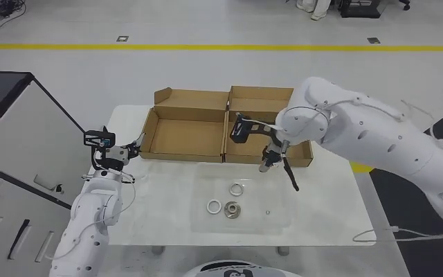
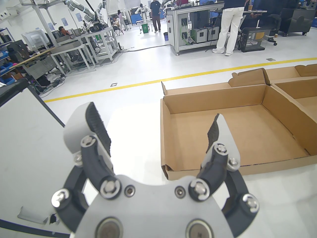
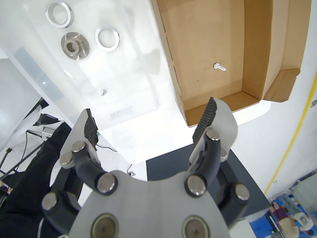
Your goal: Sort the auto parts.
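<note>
Parts sit in two places. A far ring, a left ring and a flange lie close together in a clear tray at the near middle of the desk. A tiny screw lies apart to their right. One bolt already lies in the right box, and the left box stands touching it on the far side of the desk.

The right end effector hangs above the right box's near wall, jaws spread and holding nothing. The left end effector, likewise spread and holding nothing, sits by the left box's left end, well apart from the tray.

The rings look thin and lie flat on a slick floor, so closing fingers may skid one away or knock the flange beside it. The screw is small enough to slip from the pads or roll. A finger could catch the tray's wall on the way down and shove the tray. A part let go over a cardboard wall or flap may bounce onto the desk. Nothing shows which box takes rings, so a missort is possible.
</note>
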Tool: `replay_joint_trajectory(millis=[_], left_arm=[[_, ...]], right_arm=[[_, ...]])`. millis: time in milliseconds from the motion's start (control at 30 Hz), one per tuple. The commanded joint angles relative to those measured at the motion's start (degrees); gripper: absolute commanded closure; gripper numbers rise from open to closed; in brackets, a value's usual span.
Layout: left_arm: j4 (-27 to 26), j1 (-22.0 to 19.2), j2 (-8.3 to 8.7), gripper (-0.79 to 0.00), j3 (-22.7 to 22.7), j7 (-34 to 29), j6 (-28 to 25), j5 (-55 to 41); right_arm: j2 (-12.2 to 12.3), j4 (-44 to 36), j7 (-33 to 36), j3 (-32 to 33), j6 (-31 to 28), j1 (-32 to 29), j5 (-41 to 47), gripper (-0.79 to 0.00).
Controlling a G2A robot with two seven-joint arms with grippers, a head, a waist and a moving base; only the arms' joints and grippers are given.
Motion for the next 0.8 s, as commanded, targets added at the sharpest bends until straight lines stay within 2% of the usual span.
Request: replay_joint_trajectory(millis=[0,500,767], left_arm=[[0.00,0.00,0.00,-0.785,0.00,0.00,0.00,0.00],[0.00,0.00,0.00,-0.785,0.00,0.00,0.00,0.00],[0.00,0.00,0.00,-0.785,0.00,0.00,0.00,0.00]], right_arm=[[0.26,-1.12,0.00,-1.34,0.50,2.12,2.00,-0.785],[0.96,-6.78,0.00,-1.34,1.85,-4.88,1.69,-0.785],[0.96,-6.78,0.00,-1.34,1.85,-4.88,1.69,-0.785]])
